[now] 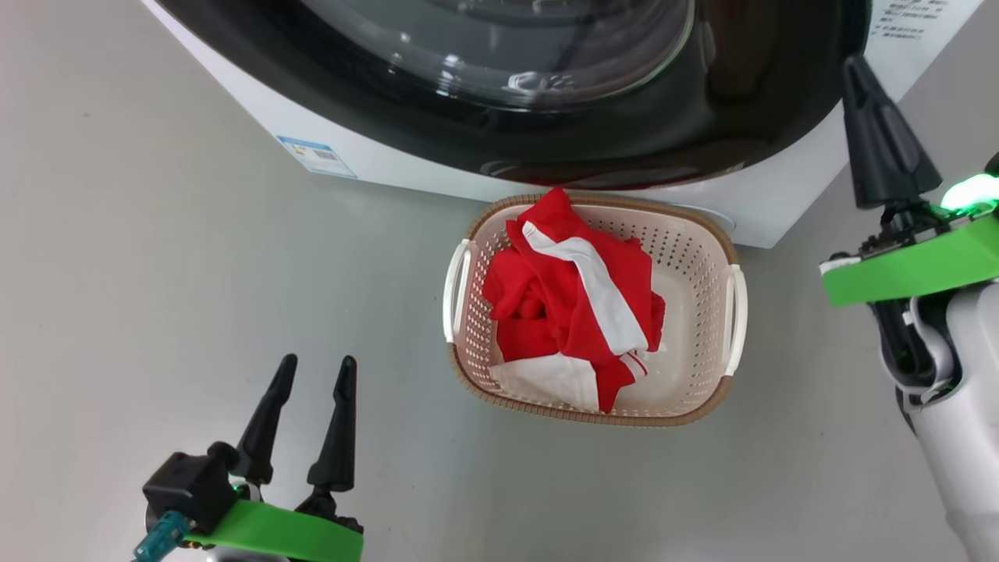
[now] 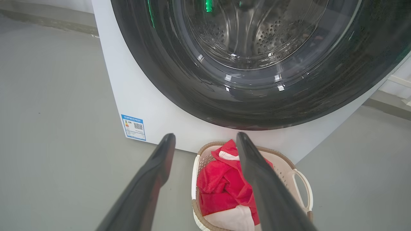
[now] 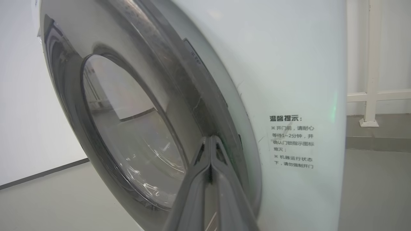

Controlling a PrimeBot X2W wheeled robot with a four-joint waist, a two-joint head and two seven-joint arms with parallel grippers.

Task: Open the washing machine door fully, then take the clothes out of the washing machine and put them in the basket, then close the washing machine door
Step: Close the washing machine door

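At the lower left of the head view, the left gripper [image 1: 318, 363] is hovering above the grey floor [image 1: 117, 273], its two fingers spread and holding nothing. Beyond it the washing machine [image 1: 375, 160] is showing its white front and small blue label [image 1: 316, 156].

In the middle, the basket [image 1: 687, 257] is sitting on the floor just in front of the machine, and the clothes [image 1: 570, 312] are lying heaped inside it, red with white panels. Through the door glass in the left wrist view the drum is looking empty, so the unloading is judged done.

Above the basket, the washing machine door [image 1: 624, 133] is lying against the machine's front. It is probably shut or very nearly so, though from this oblique angle the latch is not showing.

On the right, the right gripper [image 1: 855, 66] is pointing at the door's right edge, its fingers pressed together and pinching nothing. In the right wrist view its tip is meeting the black rim.

The step in hand is judged to be closing the door. The next move is likely drawing the right gripper away from the rim to the right, leaving the door as it is.
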